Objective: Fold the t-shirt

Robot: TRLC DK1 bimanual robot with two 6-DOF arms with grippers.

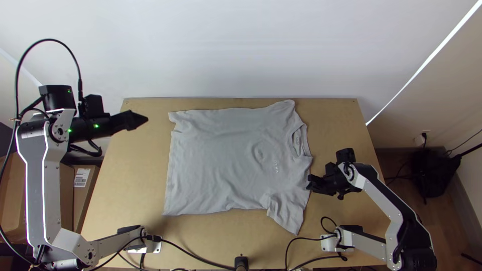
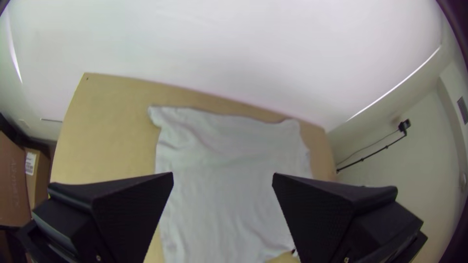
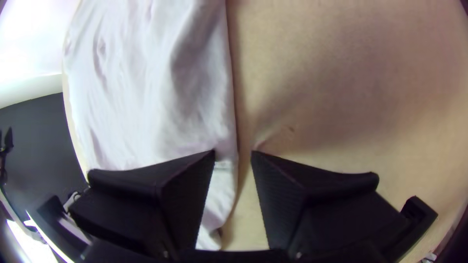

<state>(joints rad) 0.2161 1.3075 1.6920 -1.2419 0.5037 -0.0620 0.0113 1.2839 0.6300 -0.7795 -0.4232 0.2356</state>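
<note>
The grey t-shirt (image 1: 226, 155) lies spread flat on the table, its collar toward the right and its hem toward the left, with small wrinkles. My left gripper (image 1: 145, 119) is off the shirt's upper left, above the table's left part; in the left wrist view the left gripper (image 2: 223, 175) stands wide open with nothing between its fingers. At the shirt's right edge, by the lower sleeve and below the collar, is my right gripper (image 1: 309, 183). In the right wrist view the right gripper (image 3: 233, 153) is open, one finger over the cloth (image 3: 195, 107), the other over bare wood.
The wooden table (image 1: 128, 165) shows bare wood around the shirt. Black cables (image 1: 201, 258) run along its near edge. Cardboard boxes (image 1: 83, 195) stand beyond the left edge, and a black bag (image 1: 434, 170) lies on the floor at the right.
</note>
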